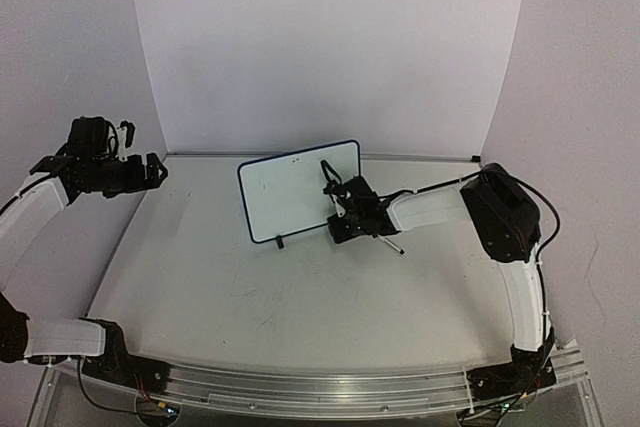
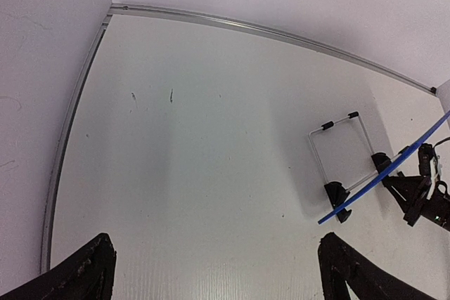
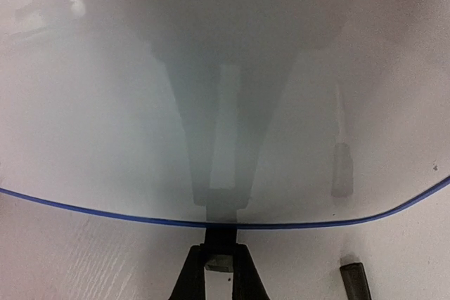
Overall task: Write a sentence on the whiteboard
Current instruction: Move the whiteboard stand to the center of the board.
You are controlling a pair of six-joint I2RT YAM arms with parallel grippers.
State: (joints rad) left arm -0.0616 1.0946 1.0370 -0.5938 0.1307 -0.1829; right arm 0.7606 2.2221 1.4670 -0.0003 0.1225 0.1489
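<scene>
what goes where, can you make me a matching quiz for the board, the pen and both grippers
1 whiteboard
2 marker pen
3 left gripper
4 right gripper

a open, over at the far left
b lying on the table
c standing on its feet
d close against the board's edge

Pairs: 1-c, 2-b, 3-a, 4-d

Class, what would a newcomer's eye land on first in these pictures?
The whiteboard, blue-framed and apparently blank, stands propped up in the middle of the table. The right gripper sits at its lower right edge, closed on what looks like one of the board's black feet. The left gripper hangs open over the far left corner.
</scene>
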